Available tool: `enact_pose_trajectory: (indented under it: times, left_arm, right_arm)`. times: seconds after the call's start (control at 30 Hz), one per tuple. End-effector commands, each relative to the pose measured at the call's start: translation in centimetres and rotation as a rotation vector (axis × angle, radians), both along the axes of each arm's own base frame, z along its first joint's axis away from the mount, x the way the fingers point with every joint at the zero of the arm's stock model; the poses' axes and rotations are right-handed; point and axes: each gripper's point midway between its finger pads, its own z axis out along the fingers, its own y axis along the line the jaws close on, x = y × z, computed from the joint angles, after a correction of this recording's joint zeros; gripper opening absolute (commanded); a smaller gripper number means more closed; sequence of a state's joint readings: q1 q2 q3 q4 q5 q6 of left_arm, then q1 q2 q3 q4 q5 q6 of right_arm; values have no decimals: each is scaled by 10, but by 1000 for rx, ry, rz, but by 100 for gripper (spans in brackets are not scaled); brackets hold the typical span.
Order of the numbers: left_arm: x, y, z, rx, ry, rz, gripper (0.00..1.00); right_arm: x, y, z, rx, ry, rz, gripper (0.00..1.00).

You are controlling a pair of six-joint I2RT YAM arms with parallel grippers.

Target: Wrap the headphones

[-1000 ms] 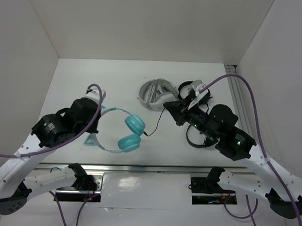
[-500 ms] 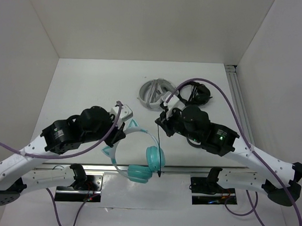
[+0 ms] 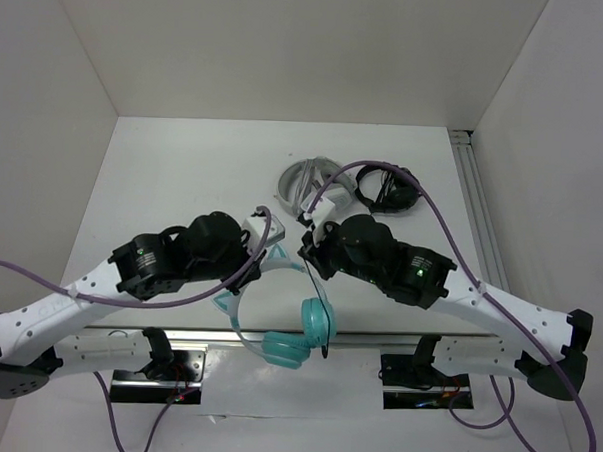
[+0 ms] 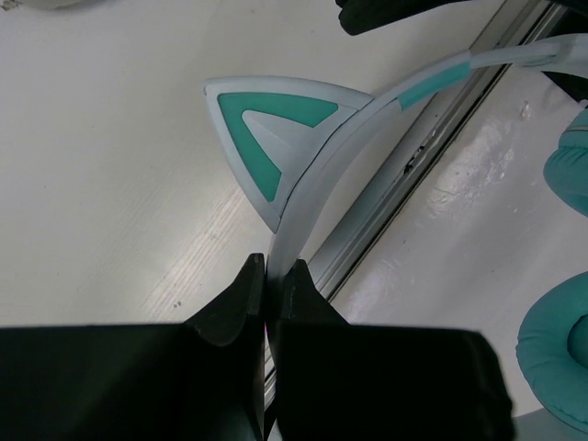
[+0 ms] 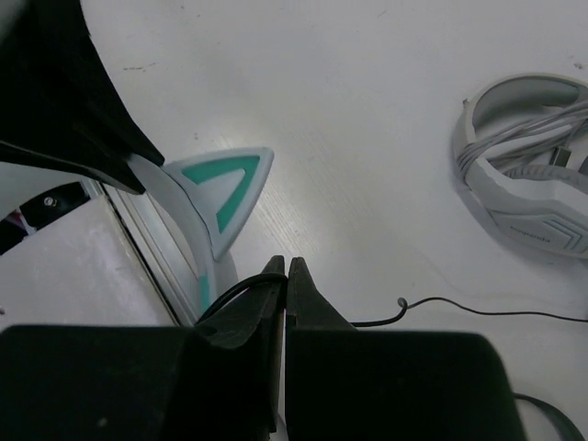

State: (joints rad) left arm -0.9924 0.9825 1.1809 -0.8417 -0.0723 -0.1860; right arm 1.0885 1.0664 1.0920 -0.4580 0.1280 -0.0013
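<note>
The headphones (image 3: 299, 324) are sliding nearer, now hanging over the counter's (image 3: 174, 170) 6 o'clock edge. The left end effector (image 4: 269, 276) is clamping the headband (image 4: 367, 103), the right end effector (image 5: 286, 276) is pinching the cable (image 5: 237, 288), and open room is lying toward 10 o'clock.

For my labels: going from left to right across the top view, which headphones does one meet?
teal headphones → black headphones. The grey-white headphones overlap the teal pair sideways, so I leave them out.
</note>
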Motion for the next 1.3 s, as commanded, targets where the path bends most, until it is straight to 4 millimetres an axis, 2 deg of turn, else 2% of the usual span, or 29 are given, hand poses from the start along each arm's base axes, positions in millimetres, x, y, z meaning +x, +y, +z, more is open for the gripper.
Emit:
enact_pose_trajectory:
  times: [0.0, 0.07, 0.17, 0.33, 0.43, 0.53, 0.57, 0.77, 0.9, 1.0, 1.03, 1.07, 1.1, 1.17, 1.2, 1.27]
  left_arm:
    - [-1, -20, 16, -59, -4, -34, 0]
    - [2, -21, 14, -47, -7, -15, 0]
    - [3, -23, 13, -46, -7, -15, 0]
    - [-12, -30, 35, -156, -14, -100, 0]
    - [-18, -31, 38, -173, -4, -123, 0]
    - [-23, -30, 44, -195, -11, -150, 0]
    - [-23, -29, 49, -213, -24, -151, 0]
    - [-37, -18, 92, -369, -115, -188, 0]
    - [-45, -4, 116, -460, -165, -176, 0]
    - [-48, 8, 139, -543, -207, -144, 0]
    - [-49, 10, 144, -560, -220, -145, 0]
    - [-49, 12, 151, -594, -223, -128, 0]
    - [-49, 13, 152, -603, -229, -128, 0]
    - [-52, 15, 156, -640, -226, -121, 0]
    - [-53, 13, 155, -643, -223, -131, 0]
    - [-54, 12, 155, -652, -208, -124, 0]
  right_arm:
    - [8, 1, 34, 74, -62, -33, 0]
    - [6, -2, 40, 90, -70, -34, 0]
    - [6, -2, 36, 82, -66, -33, 0]
    - [13, -2, 2, -3, -41, -66, 0]
    - [19, -1, -1, -3, -52, -88, 0]
    - [23, 3, -15, -44, -46, -92, 0]
    - [25, 6, -25, -69, -34, -91, 0]
    - [28, 12, -47, -119, -20, -86, 0]
    - [30, 18, -44, -41, -9, -54, 0]
    - [22, 28, -43, 17, 14, 11, 0]
    - [23, 35, -33, 60, -3, 27, 1]
    - [17, 40, -33, 85, 11, 61, 3]
    - [14, 44, -35, 99, 15, 86, 12]
    - [14, 54, -22, 179, -6, 120, 29]
    - [11, 62, -25, 190, 2, 155, 41]
    - [15, 73, -17, 250, -24, 166, 50]
